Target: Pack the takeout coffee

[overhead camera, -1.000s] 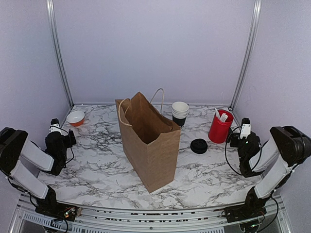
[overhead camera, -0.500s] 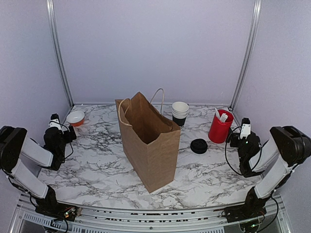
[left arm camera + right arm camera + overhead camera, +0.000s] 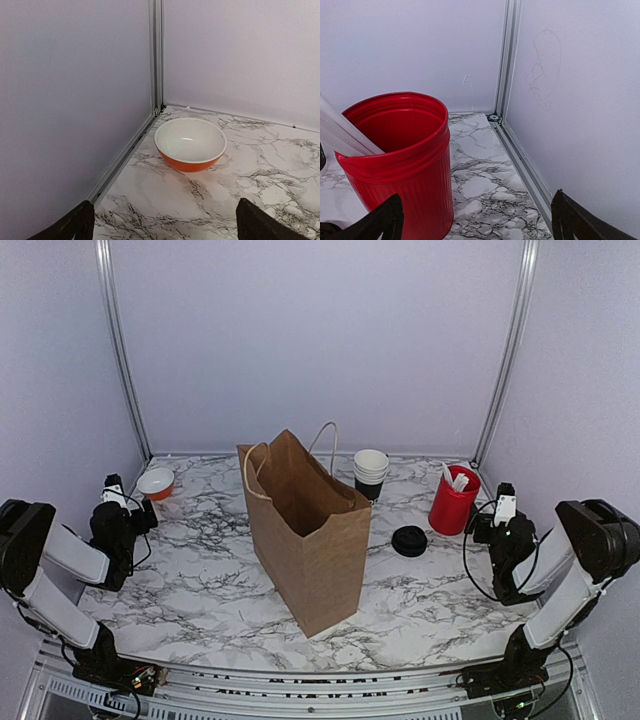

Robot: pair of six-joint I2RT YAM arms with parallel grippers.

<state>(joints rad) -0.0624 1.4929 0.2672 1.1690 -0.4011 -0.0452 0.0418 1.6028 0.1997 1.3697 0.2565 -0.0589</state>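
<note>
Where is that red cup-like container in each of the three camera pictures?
Top external: the red holder stands at the far right of the table, near the back corner.
Left wrist: not in it.
Right wrist: the red holder fills the lower left.
Shared landmark: the metal corner post behind it.

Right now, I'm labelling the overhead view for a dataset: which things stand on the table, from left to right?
orange bowl → brown paper bag → stack of black cups → pile of black lids → red holder
</note>
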